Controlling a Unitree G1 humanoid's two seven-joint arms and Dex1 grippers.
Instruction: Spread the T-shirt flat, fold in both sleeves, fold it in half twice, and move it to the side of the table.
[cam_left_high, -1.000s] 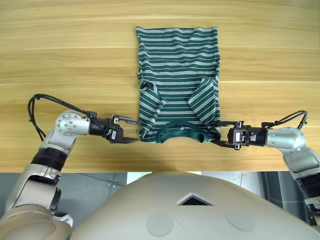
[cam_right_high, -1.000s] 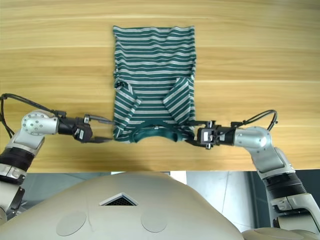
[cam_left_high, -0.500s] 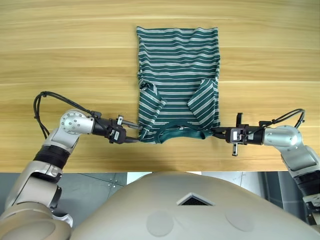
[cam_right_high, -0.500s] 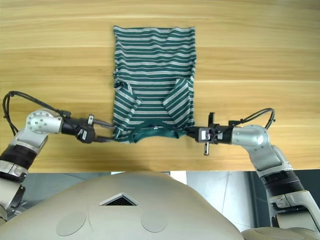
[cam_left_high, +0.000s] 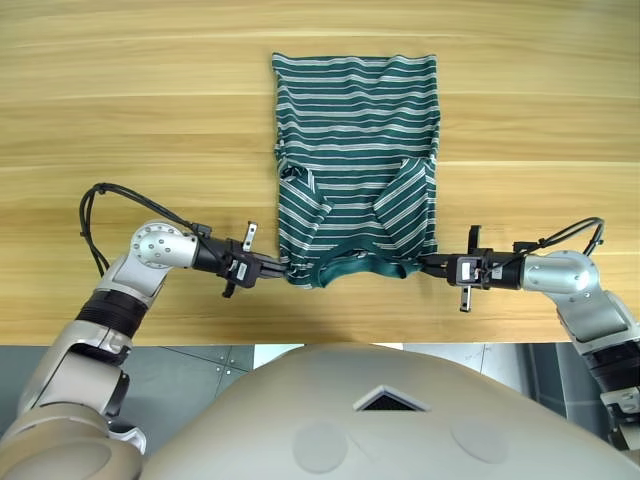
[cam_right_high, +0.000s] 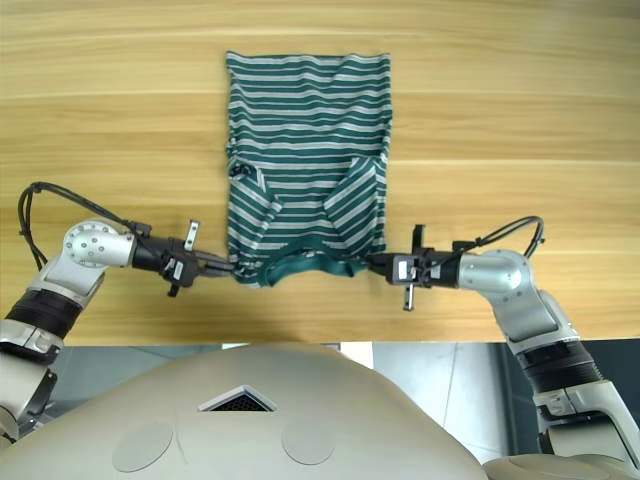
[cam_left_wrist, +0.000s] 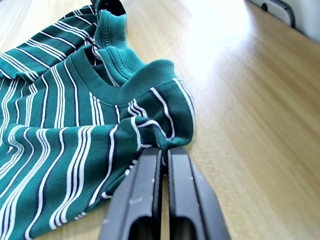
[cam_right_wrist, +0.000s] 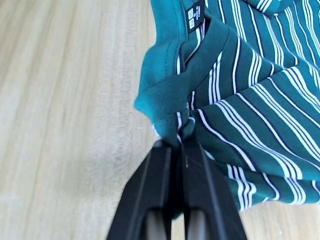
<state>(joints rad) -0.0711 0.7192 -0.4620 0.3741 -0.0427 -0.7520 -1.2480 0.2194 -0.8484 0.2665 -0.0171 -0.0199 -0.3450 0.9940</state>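
Close to the wooden desk's (cam_left_high: 120, 100) front edge, left gripper (cam_left_high: 282, 270) and right gripper (cam_left_high: 426, 262) each clamp tight on the T-shirt's (cam_left_high: 355, 130) shoulders.

Light wood-plank table (cam_left_high: 150, 100), glare on top; grey tiled floor (cam_left_high: 190, 360) below near edge.
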